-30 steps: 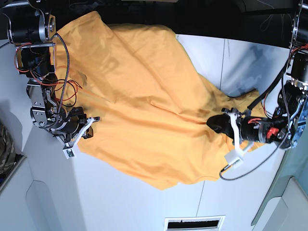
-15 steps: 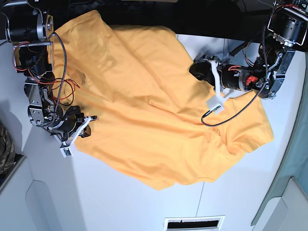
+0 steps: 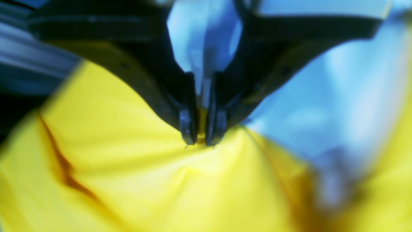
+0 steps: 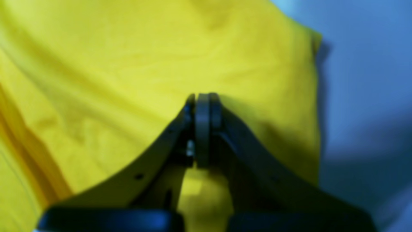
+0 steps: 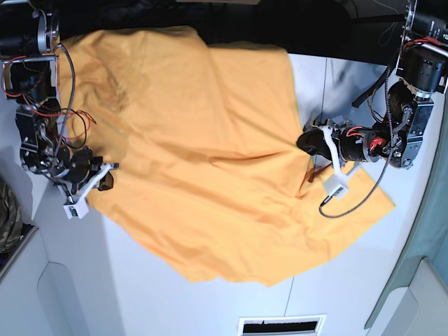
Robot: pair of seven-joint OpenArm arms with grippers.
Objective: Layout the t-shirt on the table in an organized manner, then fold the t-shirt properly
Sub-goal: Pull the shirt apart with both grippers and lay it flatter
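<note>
Desk [image 5: 210, 308]: wide, flat, matte white; thin dark seam lines run across the near part and up the far right; a slotted vent [image 5: 282, 325] is set into its near edge; its bare surface shows along the near side and at both flanks.
Room: dark at the far edge of the desk; a pale teal panel stands at the right margin of the base view; a patch of camouflage cloth [image 5: 7, 217] shows at the left margin, off the desk top.
T-shirt [image 5: 203, 154]: orange-yellow, spread across the middle of the desk from the far left to the near right; creased, with folds running toward the right arm's side and toward the left pincer; its far edge lies over the dark back edge of the desk.
Left pincer [image 3: 201, 140]: on the right of the base view; its jaws are drawn nearly together and pinch a ridge of the t-shirt's cloth, which bunches into radiating folds at the tips.
Right pincer [image 4: 202, 100]: on the left of the base view at the t-shirt's left edge; jaws pressed fully together over the yellow cloth; whether any cloth is caught between them I cannot tell; the view is blurred.
</note>
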